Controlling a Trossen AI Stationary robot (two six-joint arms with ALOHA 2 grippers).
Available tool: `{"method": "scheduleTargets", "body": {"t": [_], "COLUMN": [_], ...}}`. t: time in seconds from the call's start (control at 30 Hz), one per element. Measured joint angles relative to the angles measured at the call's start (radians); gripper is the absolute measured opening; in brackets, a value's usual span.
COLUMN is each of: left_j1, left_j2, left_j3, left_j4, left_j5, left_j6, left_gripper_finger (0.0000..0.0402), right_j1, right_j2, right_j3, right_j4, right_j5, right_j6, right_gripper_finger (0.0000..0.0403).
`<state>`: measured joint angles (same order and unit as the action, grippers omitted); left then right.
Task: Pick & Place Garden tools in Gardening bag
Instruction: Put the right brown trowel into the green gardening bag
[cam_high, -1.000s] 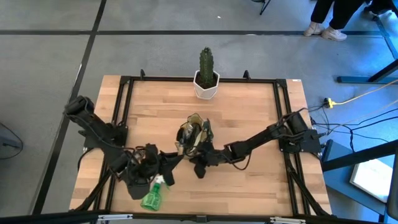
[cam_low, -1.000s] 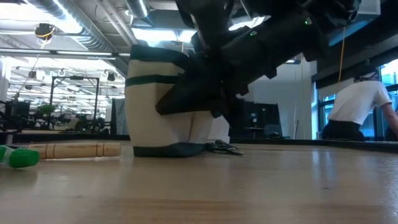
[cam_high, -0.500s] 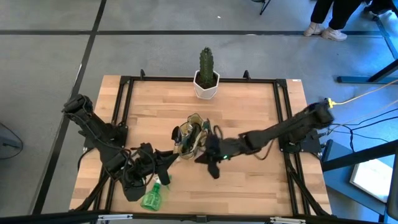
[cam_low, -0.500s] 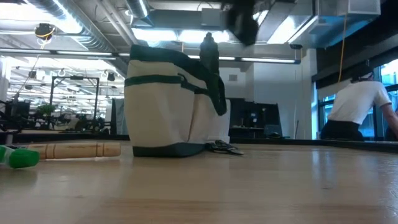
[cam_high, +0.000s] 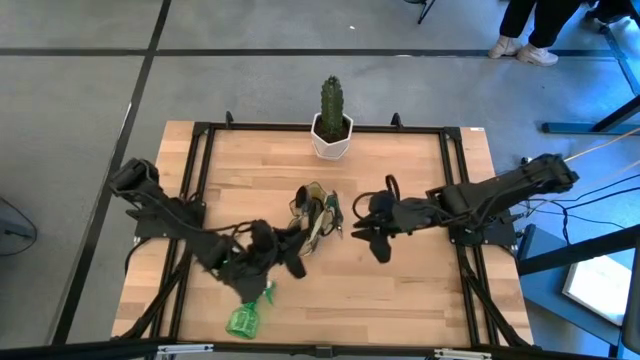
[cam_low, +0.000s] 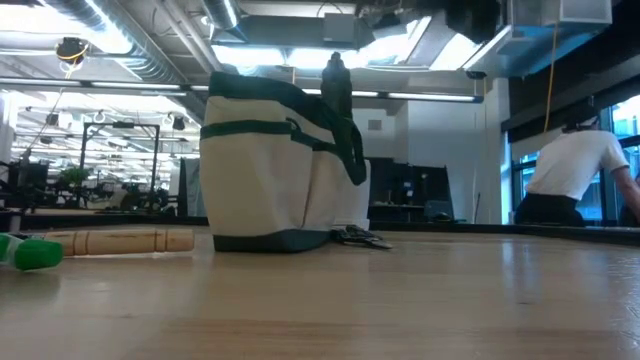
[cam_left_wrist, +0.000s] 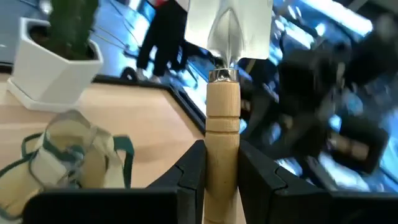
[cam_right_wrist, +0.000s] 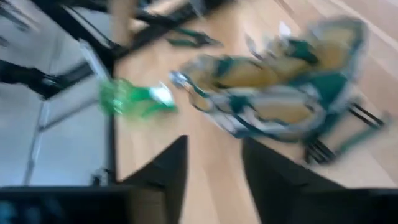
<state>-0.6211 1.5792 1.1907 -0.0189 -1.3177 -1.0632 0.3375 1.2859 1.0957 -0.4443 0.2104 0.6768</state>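
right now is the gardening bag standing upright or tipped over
Upright. In the low view the gardening bag sits flat on its base on the table.

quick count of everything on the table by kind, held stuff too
gardening bag: 1
spray bottle: 1
potted cactus: 1
wooden-handled tools: 2 (trowel in the left gripper jaws, wooden handle lying flat)
green-handled pruners: 1
dark tool beside the bag: 1
total: 7
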Motion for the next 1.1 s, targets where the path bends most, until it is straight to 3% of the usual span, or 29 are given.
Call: {"method": "scheduleTargets", "body": {"t": [0.17,0.3,0.47,0.6,0.8,0.87,0.93,1.1], "left_j1": [0.051,0.105,0.118,0.107,0.121,0.135,0.141,0.138], "left_j2": [0.059,0.124,0.184,0.19,0.153,0.153,0.157,0.174], "left_j3": [0.062,0.172,0.318,0.377,0.378,0.377,0.377,0.376], "left_j4": [0.015,0.013,0.016,0.016,-0.037,-0.045,-0.036,-0.035], "left_j5": [0.01,0.128,0.182,0.19,0.297,0.323,0.319,0.115], "left_j6": [0.047,0.198,0.345,0.442,0.441,0.413,0.402,0.333], "left_gripper_finger": [0.0058,0.0058,0.0058,0.0058,0.0058,0.0058,0.0058,0.0058], "right_j1": [-0.013,-0.014,0.012,0.035,0.038,0.027,0.012,0.009], "right_j2": [-0.021,-0.036,-0.111,-0.202,-0.209,-0.174,-0.157,-0.212], "right_j3": [-0.001,-0.001,-0.001,-0.002,-0.042,-0.045,-0.046,-0.045], "right_j4": [-0.057,-0.056,-0.134,-0.1,0.055,0.071,0.116,0.171], "right_j5": [-0.064,-0.177,-0.186,-0.218,-0.464,-0.486,-0.433,-0.011], "right_j6": [-0.021,-0.151,-0.22,-0.268,-0.282,-0.274,-0.253,-0.124], "right_gripper_finger": [0.025,0.0275,0.0258,0.0229,0.0197,0.0196,0.0195,0.0187]}}
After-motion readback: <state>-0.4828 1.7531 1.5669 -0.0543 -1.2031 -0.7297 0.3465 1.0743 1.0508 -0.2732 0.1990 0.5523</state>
